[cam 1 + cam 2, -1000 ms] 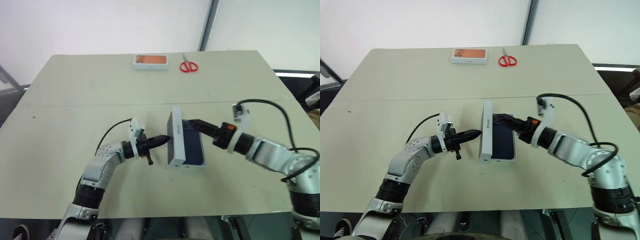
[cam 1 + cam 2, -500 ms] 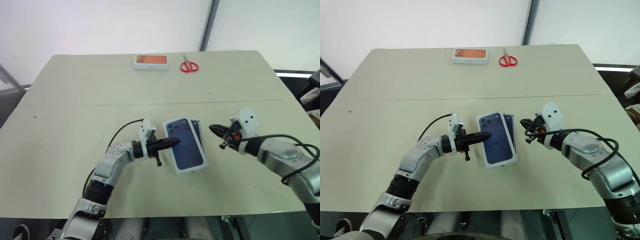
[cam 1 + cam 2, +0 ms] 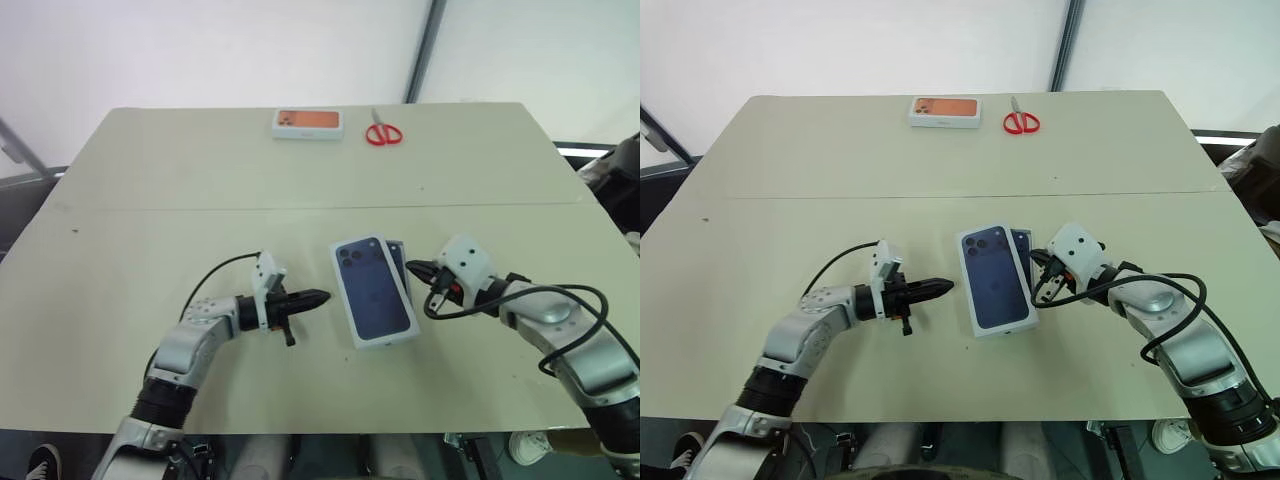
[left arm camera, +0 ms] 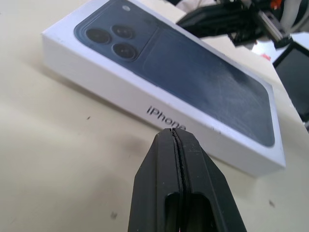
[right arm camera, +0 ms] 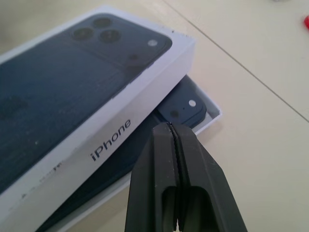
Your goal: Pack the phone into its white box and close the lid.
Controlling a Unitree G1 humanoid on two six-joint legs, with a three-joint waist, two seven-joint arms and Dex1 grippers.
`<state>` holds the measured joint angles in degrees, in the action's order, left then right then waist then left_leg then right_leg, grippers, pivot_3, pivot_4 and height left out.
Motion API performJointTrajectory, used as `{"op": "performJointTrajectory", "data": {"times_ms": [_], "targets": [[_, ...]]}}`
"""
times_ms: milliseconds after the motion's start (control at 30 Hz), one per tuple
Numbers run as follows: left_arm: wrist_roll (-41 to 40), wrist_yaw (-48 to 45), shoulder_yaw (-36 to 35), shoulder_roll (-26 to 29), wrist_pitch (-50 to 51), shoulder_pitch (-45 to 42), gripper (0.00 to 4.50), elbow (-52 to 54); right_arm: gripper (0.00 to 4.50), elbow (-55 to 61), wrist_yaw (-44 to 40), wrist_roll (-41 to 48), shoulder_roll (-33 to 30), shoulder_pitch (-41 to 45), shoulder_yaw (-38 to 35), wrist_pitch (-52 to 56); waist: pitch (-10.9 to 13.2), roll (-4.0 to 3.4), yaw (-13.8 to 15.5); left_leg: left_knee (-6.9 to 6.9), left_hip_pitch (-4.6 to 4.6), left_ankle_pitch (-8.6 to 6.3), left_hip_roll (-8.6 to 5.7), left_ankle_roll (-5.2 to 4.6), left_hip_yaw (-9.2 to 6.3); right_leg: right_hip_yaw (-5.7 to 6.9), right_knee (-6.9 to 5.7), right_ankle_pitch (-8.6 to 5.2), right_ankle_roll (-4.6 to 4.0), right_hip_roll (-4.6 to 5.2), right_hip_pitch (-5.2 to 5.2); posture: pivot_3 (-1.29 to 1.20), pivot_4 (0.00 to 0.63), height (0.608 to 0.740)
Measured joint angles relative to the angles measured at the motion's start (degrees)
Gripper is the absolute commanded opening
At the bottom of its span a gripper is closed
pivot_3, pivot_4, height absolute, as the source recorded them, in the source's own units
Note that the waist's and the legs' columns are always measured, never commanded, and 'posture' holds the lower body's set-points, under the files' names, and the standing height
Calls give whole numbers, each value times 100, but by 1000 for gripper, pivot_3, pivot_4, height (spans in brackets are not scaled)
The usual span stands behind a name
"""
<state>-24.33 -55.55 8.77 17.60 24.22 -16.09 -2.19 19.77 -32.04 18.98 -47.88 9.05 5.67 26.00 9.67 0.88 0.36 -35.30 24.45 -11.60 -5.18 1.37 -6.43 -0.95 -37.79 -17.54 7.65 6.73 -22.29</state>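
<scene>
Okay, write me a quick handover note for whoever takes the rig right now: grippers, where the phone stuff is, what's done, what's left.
Left gripper: shut, empty, just off the lid's left side, not touching.
Right gripper: shut, empty, at the box's right edge.
The lid, with a phone picture on top, lies askew over the white box, not seated.
The phone is in the box, one camera corner showing past the lid.
Done: phone in, lid laid on top.
Left: square the lid over the box and press it down.

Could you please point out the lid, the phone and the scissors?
lid (image 3: 373,292), left eye view, middle of its printed top.
phone (image 5: 184,107), right wrist view, exposed camera corner.
scissors (image 3: 381,134), left eye view, red handles.
</scene>
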Motion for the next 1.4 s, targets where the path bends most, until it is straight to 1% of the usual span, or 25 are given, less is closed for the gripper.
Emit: {"op": "performJointTrajectory", "data": {"times_ms": [333, 900, 1267, 1400], "targets": [[206, -37, 152, -229, -343, -348, 0, -614, 43, 95, -217, -263, 177, -97, -25, 41, -1, -1, 44, -4, -2, 0, -2, 1, -1, 2, 0, 0, 0, 0, 6, 0, 150, 740], [474, 90, 112, -902, -625, -1147, 0, -1690, 43, 152, -236, -656, 254, -259, -366, 213, -1, 0, 38, -13, -2, 1, -5, 1, -6, 8, -3, 1, 1, 0, 10, 0, 150, 740], [517, 77, 123, -964, -621, -1165, 0, -1720, 43, 151, -240, -933, 394, -330, -367, 351, -1, 0, 32, -10, -2, 1, -5, 1, -5, 8, -6, 1, 2, -1, 7, 0, 150, 740], [521, 72, 147, -947, -619, -1090, 0, -1616, 43, 153, -347, -1015, 392, -486, -311, 353, -1, 0, 32, -10, -2, 0, -4, 1, -5, 7, -6, 1, 2, -1, 7, 0, 150, 740]]}}
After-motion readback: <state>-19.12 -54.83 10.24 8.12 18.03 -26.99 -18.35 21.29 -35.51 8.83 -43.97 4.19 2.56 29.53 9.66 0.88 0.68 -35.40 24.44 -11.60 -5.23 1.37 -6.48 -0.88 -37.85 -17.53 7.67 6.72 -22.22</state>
